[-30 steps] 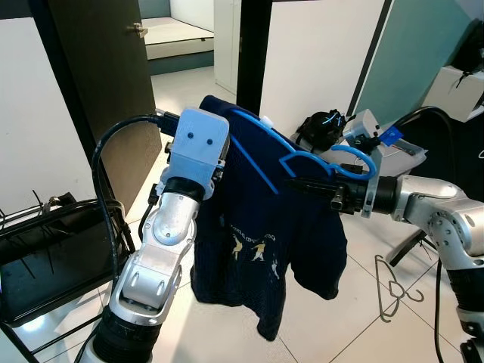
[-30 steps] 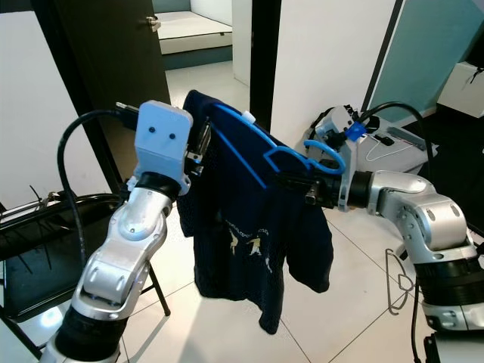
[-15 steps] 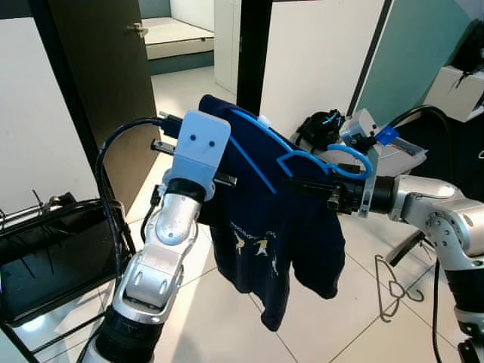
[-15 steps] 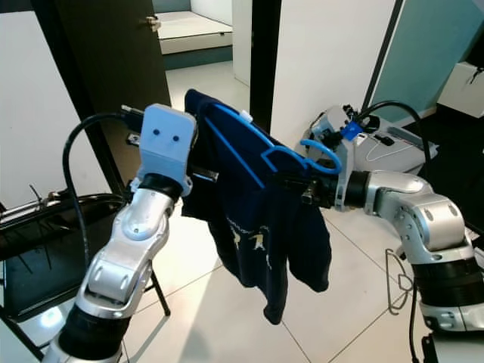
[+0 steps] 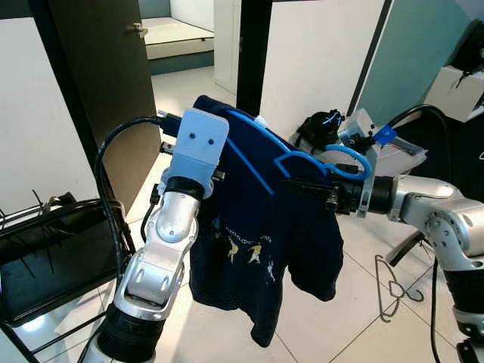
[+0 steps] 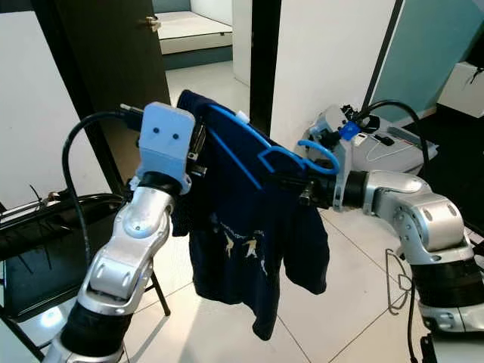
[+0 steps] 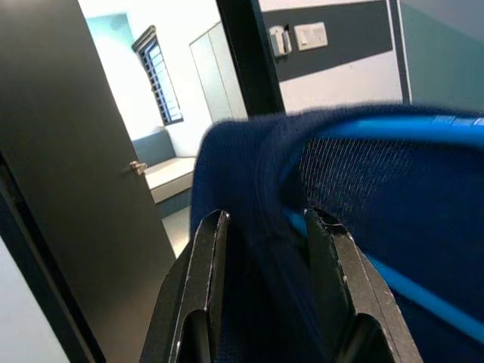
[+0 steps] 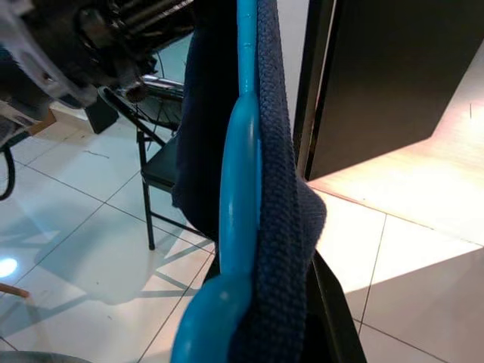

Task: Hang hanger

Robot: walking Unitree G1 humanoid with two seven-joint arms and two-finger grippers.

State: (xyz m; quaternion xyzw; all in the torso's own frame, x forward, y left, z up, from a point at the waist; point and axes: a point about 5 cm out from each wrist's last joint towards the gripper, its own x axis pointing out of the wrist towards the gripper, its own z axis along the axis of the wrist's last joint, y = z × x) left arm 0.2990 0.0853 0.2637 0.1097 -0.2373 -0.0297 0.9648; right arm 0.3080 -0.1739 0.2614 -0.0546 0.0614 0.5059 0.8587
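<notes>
Blue plastic hanger [image 5: 302, 160] carries a navy T-shirt [image 5: 261, 249] with a small pale print on its chest, held in mid-air between the robot's two arms above a white tiled floor [image 5: 355, 318]. The right gripper [image 5: 302, 185] is clamped on the hanger just below its hook, the shirt's shoulder bunched against the fingers. The left gripper [image 7: 261, 227] is open at the shirt's other shoulder over the hanger's far end, its two black fingers [image 7: 204, 265] narrowly parted around the fabric.

Against the frame half a second earlier, the shirt's lower hem has swung back towards the left arm and hangs wider and flatter; both arms hold much the same posts.

Head views take in a black folding chair [image 5: 53, 257] at the robot's left and a wire hanger [image 5: 393, 291] lying on the tiles at its right. The right wrist view shows the hanger edge-on, fabric draped over it.
</notes>
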